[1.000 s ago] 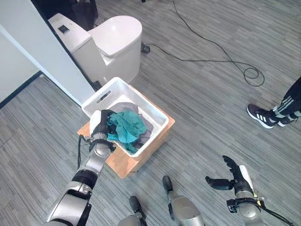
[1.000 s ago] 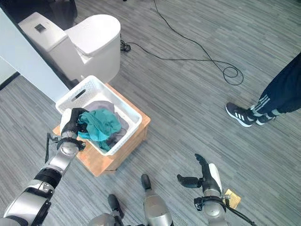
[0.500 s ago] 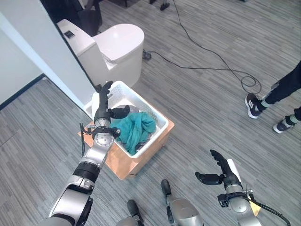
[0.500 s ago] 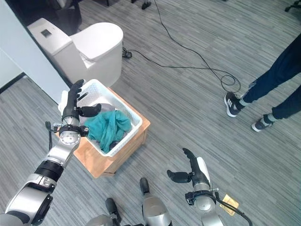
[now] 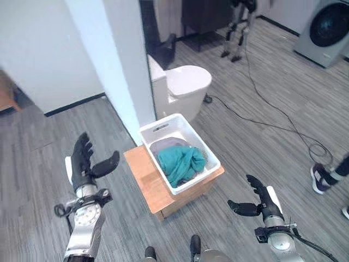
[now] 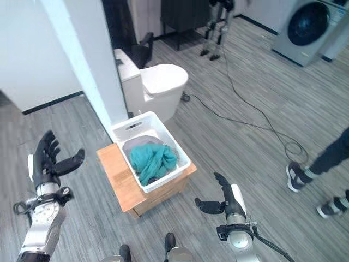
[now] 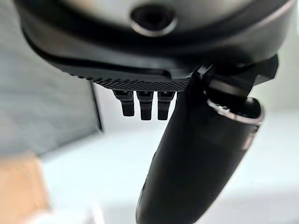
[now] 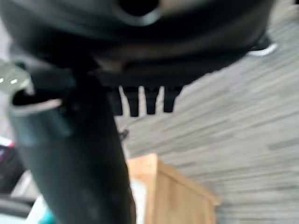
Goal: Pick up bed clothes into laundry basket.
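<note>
A teal cloth lies bunched in the white laundry basket, on top of a grey garment. The basket rests on a low wooden box. My left hand is raised off to the left of the box, well clear of the basket, fingers straight and thumb spread, holding nothing. My right hand hovers low at the right, in front of the box, also open and holding nothing. In the right wrist view the wooden box shows past the straight fingers.
A white toilet stands just behind the basket beside a white wall corner. A black cord trails over the grey floor at the right. A person's shoe shows at the right edge. A washing machine stands far back right.
The camera has tilted up and back, showing more of the room. My left hand, open over the basket before, has drawn away to the left; the teal cloth stays in the basket.
</note>
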{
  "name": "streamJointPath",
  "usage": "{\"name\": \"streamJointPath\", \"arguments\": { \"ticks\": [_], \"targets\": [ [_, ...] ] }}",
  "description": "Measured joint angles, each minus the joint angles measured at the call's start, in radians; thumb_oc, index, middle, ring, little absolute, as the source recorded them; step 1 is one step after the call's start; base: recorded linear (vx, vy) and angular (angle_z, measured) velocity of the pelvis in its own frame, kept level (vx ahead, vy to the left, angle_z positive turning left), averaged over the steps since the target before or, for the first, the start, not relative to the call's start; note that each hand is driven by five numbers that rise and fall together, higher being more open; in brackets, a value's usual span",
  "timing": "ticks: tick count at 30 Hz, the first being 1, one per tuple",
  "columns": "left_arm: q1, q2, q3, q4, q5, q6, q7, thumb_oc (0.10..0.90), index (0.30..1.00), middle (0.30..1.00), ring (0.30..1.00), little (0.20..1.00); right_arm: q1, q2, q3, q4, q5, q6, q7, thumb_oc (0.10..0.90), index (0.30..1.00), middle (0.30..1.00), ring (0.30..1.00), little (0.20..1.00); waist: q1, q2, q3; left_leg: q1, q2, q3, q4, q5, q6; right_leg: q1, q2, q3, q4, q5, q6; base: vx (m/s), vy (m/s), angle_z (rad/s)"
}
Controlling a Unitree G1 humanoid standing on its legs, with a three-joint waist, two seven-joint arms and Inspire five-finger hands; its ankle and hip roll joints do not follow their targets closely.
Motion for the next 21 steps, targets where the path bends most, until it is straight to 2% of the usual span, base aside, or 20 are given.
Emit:
{"name": "streamJointPath", "arguments": {
  "ticks": [1,2,4,8,10,11,12,13,14,15,16,17,18,19,20,21],
  "targets": [
    [0.0,0.0,0.0,0.0,0.0,0.0,0.0,0.8,0.9,0.9,0.9,0.9,0.0,0.0,0.0,0.0,0.0,0.0,0.0,0.8,0.9,0.9,0.9,0.9,0.0,0.0,0.0,0.0,0.0,0.0,0.0,0.0,0.0,0.0,0.0,0.0,0.0,0.0,0.0,-0.07,-0.053,0.33],
    [0.073,-0.02,0.024,-0.004,-0.042,0.0,-0.039,0.8,0.9,0.9,0.9,0.9,0.014,0.006,-0.023,-0.018,0.004,-0.001,0.007,0.8,0.9,0.9,0.9,0.9,0.018,-0.003,-0.012,-0.004,-0.002,-0.021,0.0,0.004,-0.005,0.008,-0.004,-0.028,-0.001,-0.003,-0.001,-0.07,-0.034,0.3],
    [0.116,-0.024,0.021,-0.004,-0.048,0.0,-0.071,0.8,0.9,0.9,0.9,0.9,0.013,0.006,-0.027,-0.018,0.007,-0.001,0.008,0.8,0.9,0.9,0.9,0.9,0.032,-0.001,-0.013,-0.004,-0.002,-0.034,0.001,0.008,-0.006,0.012,-0.004,-0.032,0.0,-0.003,-0.001,-0.08,-0.024,0.26],
    [0.237,-0.079,0.009,-0.003,-0.071,0.004,-0.13,0.8,0.9,0.9,0.9,0.9,0.021,0.006,-0.032,-0.066,-0.002,-0.001,0.009,0.8,0.9,0.9,0.9,0.9,0.03,0.019,-0.017,0.002,-0.004,-0.042,0.003,0.01,-0.006,0.013,-0.003,-0.033,-0.001,-0.004,-0.002,-0.12,-0.009,0.04],
    [0.241,-0.098,-0.02,0.023,-0.075,0.005,-0.135,0.8,0.9,0.9,0.9,0.9,0.038,0.006,-0.041,-0.098,-0.008,-0.001,0.006,0.8,0.9,0.9,0.9,0.9,0.041,0.029,-0.007,-0.005,-0.005,-0.048,0.02,0.009,-0.005,0.016,-0.006,-0.033,-0.001,-0.003,-0.003,-0.32,-0.034,0.07],
    [0.222,-0.101,-0.035,0.041,-0.081,0.005,-0.148,0.8,0.9,0.9,0.9,0.9,0.037,0.009,-0.043,-0.098,-0.013,-0.003,0.0,0.8,0.9,0.9,0.9,0.9,0.047,0.023,0.002,-0.057,-0.009,-0.062,0.089,-0.002,-0.013,0.005,-0.015,-0.036,0.008,0.008,-0.02,-0.29,-0.023,0.16],
    [0.208,-0.095,-0.044,0.045,-0.082,0.006,-0.148,0.8,0.9,0.9,0.9,0.9,0.039,0.011,-0.047,-0.101,-0.013,-0.003,-0.003,0.8,0.9,0.9,0.9,0.9,0.043,0.016,0.009,-0.068,-0.013,-0.066,0.114,-0.004,-0.018,0.005,-0.021,-0.041,0.005,0.006,-0.016,-0.12,-0.005,0.25],
    [0.169,-0.091,-0.063,0.055,-0.082,0.006,-0.152,0.8,0.9,0.9,0.9,0.9,0.033,0.007,-0.049,-0.107,-0.014,-0.003,-0.011,0.8,0.9,0.9,0.9,0.9,0.052,0.011,0.043,-0.111,-0.016,-0.085,0.186,-0.019,-0.031,0.006,-0.028,-0.048,0.006,0.011,-0.026,-0.06,0.007,0.15],
    [0.156,-0.092,-0.076,0.065,-0.081,0.006,-0.158,0.8,0.9,0.9,0.9,0.9,0.027,0.004,-0.049,-0.107,-0.015,-0.003,-0.012,0.8,0.9,0.9,0.9,0.9,0.053,0.017,0.052,-0.115,-0.013,-0.087,0.198,-0.028,-0.029,0.004,-0.025,-0.049,0.006,0.009,-0.035,-0.12,0.052,0.16],
    [0.146,-0.093,-0.092,0.074,-0.081,0.011,-0.173,0.8,0.9,0.9,0.9,0.9,0.02,0.003,-0.051,-0.107,-0.02,-0.002,-0.016,0.8,0.9,0.9,0.9,0.9,0.036,0.027,0.055,-0.113,-0.012,-0.087,0.19,-0.037,-0.025,0.002,-0.022,-0.056,0.005,0.009,-0.038,-0.09,0.091,0.08],
    [0.141,-0.093,-0.1,0.074,-0.08,0.014,-0.178,0.8,0.9,0.9,0.9,0.9,0.012,0.003,-0.052,-0.108,-0.026,-0.002,-0.016,0.8,0.9,0.9,0.9,0.9,0.024,0.022,0.062,-0.116,-0.016,-0.089,0.2,-0.043,-0.02,-0.002,-0.029,-0.057,0.006,0.009,-0.039,-0.07,0.078,-0.01],
    [0.133,-0.092,-0.105,0.077,-0.078,0.016,-0.188,0.8,0.9,0.9,0.9,0.9,0.01,0.007,-0.057,-0.119,-0.03,-0.001,-0.017,0.8,0.9,0.9,0.9,0.9,0.018,0.002,0.075,-0.126,-0.033,-0.093,0.27,-0.082,-0.007,-0.006,-0.055,-0.057,0.005,0.02,-0.054,-0.03,0.074,-0.26],
    [0.133,-0.092,-0.111,0.078,-0.078,0.018,-0.194,0.8,0.9,0.9,0.9,0.9,0.014,0.014,-0.066,-0.141,-0.032,-0.002,-0.017,0.8,0.9,0.9,0.9,0.9,0.014,-0.006,0.078,-0.124,-0.046,-0.096,0.339,-0.114,-0.007,-0.007,-0.08,-0.058,0.006,0.021,-0.055,-0.05,0.09,-0.39],
    [0.135,-0.093,-0.113,0.078,-0.078,0.018,-0.196,0.8,0.9,0.9,0.9,0.9,0.017,0.013,-0.069,-0.158,-0.033,-0.002,-0.02,0.8,0.9,0.9,0.9,0.9,0.011,-0.005,0.078,-0.122,-0.047,-0.095,0.357,-0.126,0.001,-0.004,-0.088,-0.056,0.01,0.019,-0.051,-0.14,0.203,-0.25],
    [0.128,-0.096,-0.125,0.08,-0.078,0.02,-0.197,0.8,0.9,0.9,0.9,0.9,0.035,0.008,-0.089,-0.209,-0.036,-0.004,-0.021,0.8,0.9,0.9,0.9,0.9,-0.044,-0.006,0.079,-0.09,-0.025,-0.095,0.381,-0.162,-0.008,-0.012,-0.112,-0.063,0.011,0.046,-0.02,-0.15,0.227,-0.05],
    [0.104,-0.097,-0.142,0.08,-0.078,0.021,-0.197,0.8,0.9,0.9,0.9,0.9,0.037,0.006,-0.106,-0.208,-0.037,-0.005,-0.034,0.8,0.9,0.9,0.9,0.9,-0.067,-0.005,0.078,-0.085,-0.01,-0.101,0.385,-0.194,-0.019,-0.026,-0.128,-0.062,0.018,0.063,-0.01,-0.16,0.28,0.05]
  ]
}}
